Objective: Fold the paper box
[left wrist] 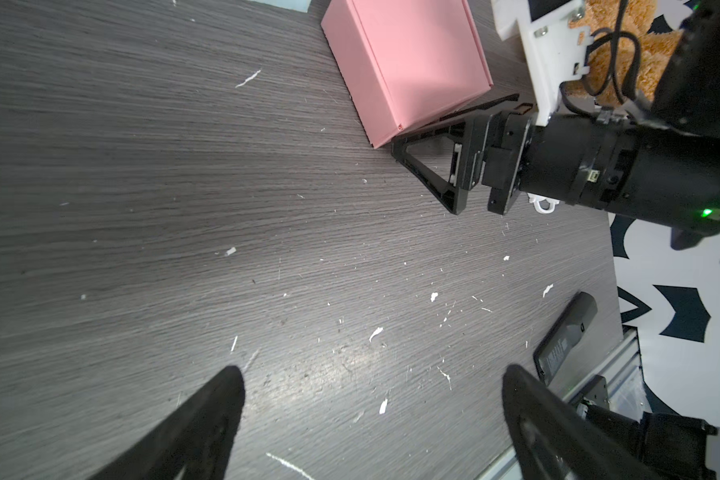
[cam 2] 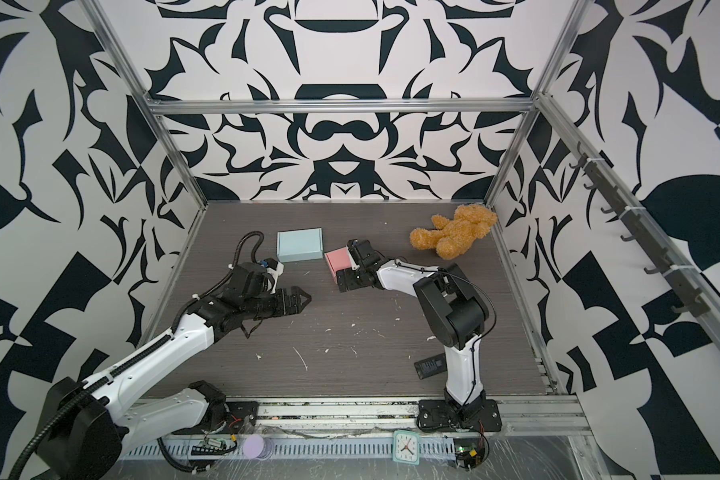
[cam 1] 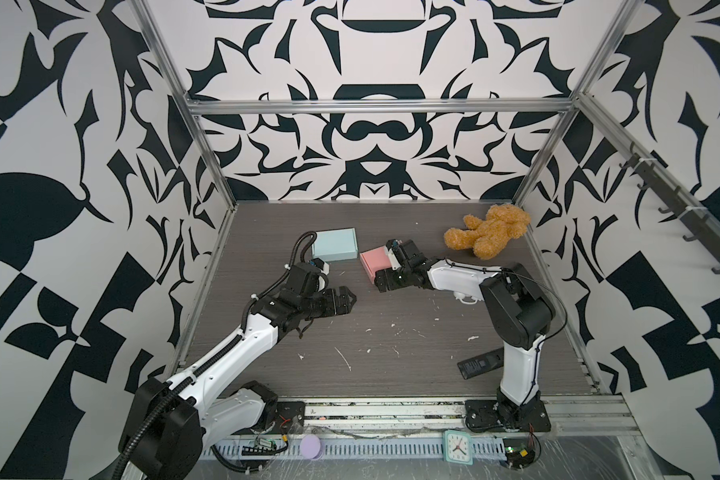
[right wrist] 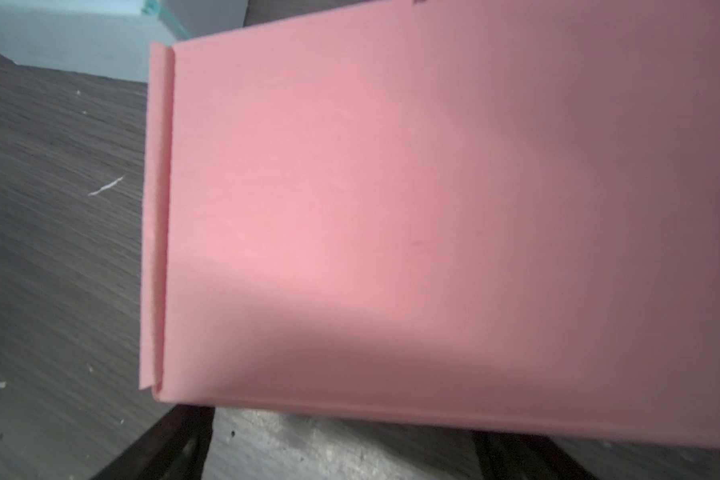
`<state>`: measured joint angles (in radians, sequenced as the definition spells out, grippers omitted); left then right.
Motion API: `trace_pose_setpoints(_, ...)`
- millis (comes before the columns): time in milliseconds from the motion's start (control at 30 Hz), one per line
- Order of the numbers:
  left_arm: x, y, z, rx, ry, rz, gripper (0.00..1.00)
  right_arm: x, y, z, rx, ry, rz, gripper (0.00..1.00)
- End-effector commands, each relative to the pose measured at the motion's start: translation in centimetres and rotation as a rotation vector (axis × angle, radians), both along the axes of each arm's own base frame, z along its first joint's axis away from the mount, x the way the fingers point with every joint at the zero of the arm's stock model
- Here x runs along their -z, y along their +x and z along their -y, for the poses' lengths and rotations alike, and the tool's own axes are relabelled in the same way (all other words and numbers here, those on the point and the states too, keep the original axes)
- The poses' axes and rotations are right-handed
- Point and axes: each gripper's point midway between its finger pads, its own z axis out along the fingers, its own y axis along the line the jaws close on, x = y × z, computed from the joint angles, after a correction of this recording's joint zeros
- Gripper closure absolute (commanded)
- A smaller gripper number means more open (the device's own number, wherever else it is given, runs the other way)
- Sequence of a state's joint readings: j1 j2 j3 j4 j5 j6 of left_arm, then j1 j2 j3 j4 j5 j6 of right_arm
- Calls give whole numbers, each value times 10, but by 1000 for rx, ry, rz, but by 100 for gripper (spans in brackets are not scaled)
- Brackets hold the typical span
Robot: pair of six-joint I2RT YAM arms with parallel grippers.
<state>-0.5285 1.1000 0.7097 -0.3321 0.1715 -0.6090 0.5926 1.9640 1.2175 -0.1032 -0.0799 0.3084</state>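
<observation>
Black-and-white patterned walls [cam 1: 371, 137] close in a dark grey wood-grain tabletop [cam 1: 412, 365] that is flecked with white scraps. The pink paper box [cam 1: 374, 259] sits folded and closed on the tabletop near the middle, toward the back. A pale blue paper box [cam 1: 334, 245], also closed, lies just beside it on the left; the two stand slightly apart.

The right gripper [left wrist: 416, 133] is low at the pink box's near right corner with its jaws spread wide and nothing clamped between them. In the left wrist view one triangular finger [left wrist: 429, 170] stands clear of the box, and the other lies along the box's lower edge. Whether that finger touches the cardboard cannot be told. In the right wrist view the pink lid fills most of the frame above the two dark fingertips.

The left gripper [cam 1: 350, 298] hovers over bare tabletop, left of and nearer than the pink box, with its jaws fully apart and empty.

A tan teddy bear [cam 1: 491, 232] lies in the back right corner. A black remote control [cam 1: 479, 365] rests near the right arm's base. A small mint clock [cam 1: 457, 446] sits on the front rail.
</observation>
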Motion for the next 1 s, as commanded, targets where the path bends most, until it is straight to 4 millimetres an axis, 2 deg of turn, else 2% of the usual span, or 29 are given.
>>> trace_pose_setpoints(0, 6, -5, -8, -13, 14, -6, 1, -9, 13, -7, 36, 26, 30, 3)
trace_pose_setpoints(600, 2, -13, -17, -25, 9, 3, 1, -1, 62, -29, 150, 82, 57, 3)
trace_pose_setpoints(967, 2, -13, -18, -25, 12, 0, 1, 4, 76, -32, 173, 81, 65, 3)
